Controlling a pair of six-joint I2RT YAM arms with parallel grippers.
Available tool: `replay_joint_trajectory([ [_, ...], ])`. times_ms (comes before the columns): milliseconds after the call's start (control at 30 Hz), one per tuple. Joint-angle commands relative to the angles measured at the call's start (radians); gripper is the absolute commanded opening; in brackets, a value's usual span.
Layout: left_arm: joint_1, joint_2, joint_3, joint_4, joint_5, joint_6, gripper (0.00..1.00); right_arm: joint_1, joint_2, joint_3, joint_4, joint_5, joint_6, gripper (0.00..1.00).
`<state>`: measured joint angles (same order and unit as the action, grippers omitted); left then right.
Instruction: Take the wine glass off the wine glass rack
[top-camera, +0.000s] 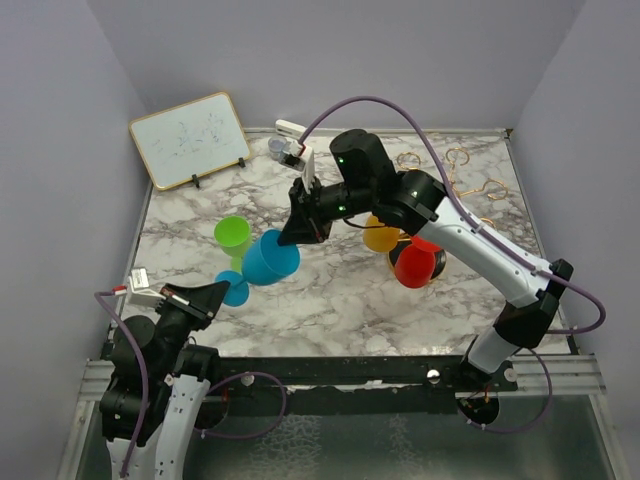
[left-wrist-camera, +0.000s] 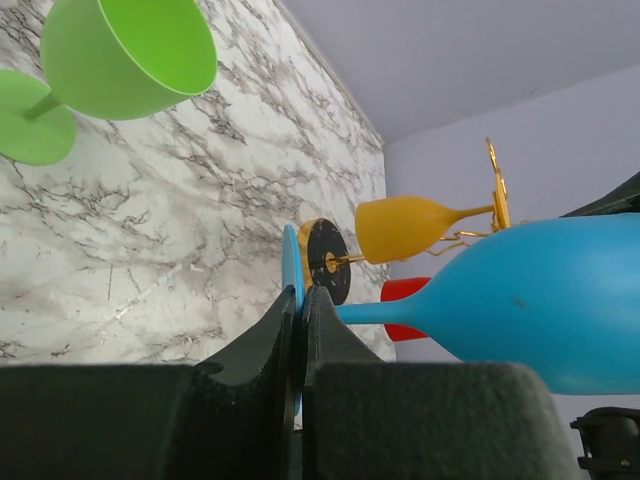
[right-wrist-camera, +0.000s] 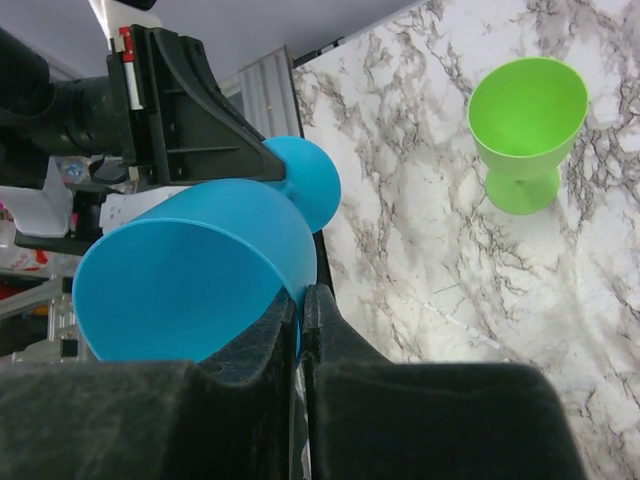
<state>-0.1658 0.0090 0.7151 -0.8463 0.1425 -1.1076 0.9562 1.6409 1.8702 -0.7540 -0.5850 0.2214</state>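
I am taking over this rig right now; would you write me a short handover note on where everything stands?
Left gripper: shut on the foot of the blue wine glass.
Right gripper: shut on that glass's rim; it lies sideways in the air between the arms.
Wine glass rack: right rear, with the yellow glass and red glass hanging on it.
Green wine glass: upright on the marble table.
Done: blue glass off the rack.
Left: probably one gripper lets go and the other sets it down.

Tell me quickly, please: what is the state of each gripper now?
Left gripper: closed on the blue glass, at its foot.
Right gripper: closed on the same glass, at its rim.
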Motion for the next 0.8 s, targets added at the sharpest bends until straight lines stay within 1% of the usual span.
replay_joint_trajectory([
  [0,0.003,-0.005,-0.006,0.033,0.014,0.008,0.00,0.015,0.019,0.005,0.011,0.009,0.006,0.01],
  [67,0.003,-0.001,-0.005,0.025,0.007,0.016,0.01,0.015,0.012,0.007,0.001,0.057,0.003,0.01],
  [100,0.003,0.001,-0.003,0.016,-0.003,0.020,0.07,0.014,0.006,0.010,-0.005,0.082,0.002,0.01],
  [133,0.003,0.004,0.001,0.001,-0.015,0.026,0.16,0.015,0.001,0.015,-0.011,0.113,0.002,0.01],
  [167,0.004,0.008,0.007,-0.015,-0.031,0.032,0.31,0.014,-0.005,0.023,-0.021,0.144,0.000,0.01],
  [200,0.003,0.013,0.013,-0.034,-0.047,0.039,0.42,0.015,-0.012,0.036,-0.031,0.181,-0.003,0.01],
  [233,0.003,0.019,0.019,-0.050,-0.063,0.048,0.51,0.015,-0.018,0.049,-0.041,0.213,-0.005,0.01],
  [267,0.003,0.022,0.024,-0.065,-0.076,0.057,0.55,0.014,-0.025,0.062,-0.050,0.241,-0.007,0.01],
  [367,0.003,0.028,0.035,-0.091,-0.100,0.075,0.60,0.014,-0.043,0.098,-0.074,0.315,-0.012,0.01],
  [600,0.003,0.038,0.081,-0.136,-0.176,0.122,0.61,0.013,-0.093,0.108,-0.079,0.472,-0.011,0.01],
  [667,0.004,0.050,0.101,-0.141,-0.207,0.147,0.61,0.013,-0.086,0.107,-0.087,0.541,-0.012,0.01],
  [767,0.003,0.071,0.124,-0.125,-0.255,0.194,0.60,0.013,-0.031,0.138,-0.113,0.634,-0.013,0.01],
])
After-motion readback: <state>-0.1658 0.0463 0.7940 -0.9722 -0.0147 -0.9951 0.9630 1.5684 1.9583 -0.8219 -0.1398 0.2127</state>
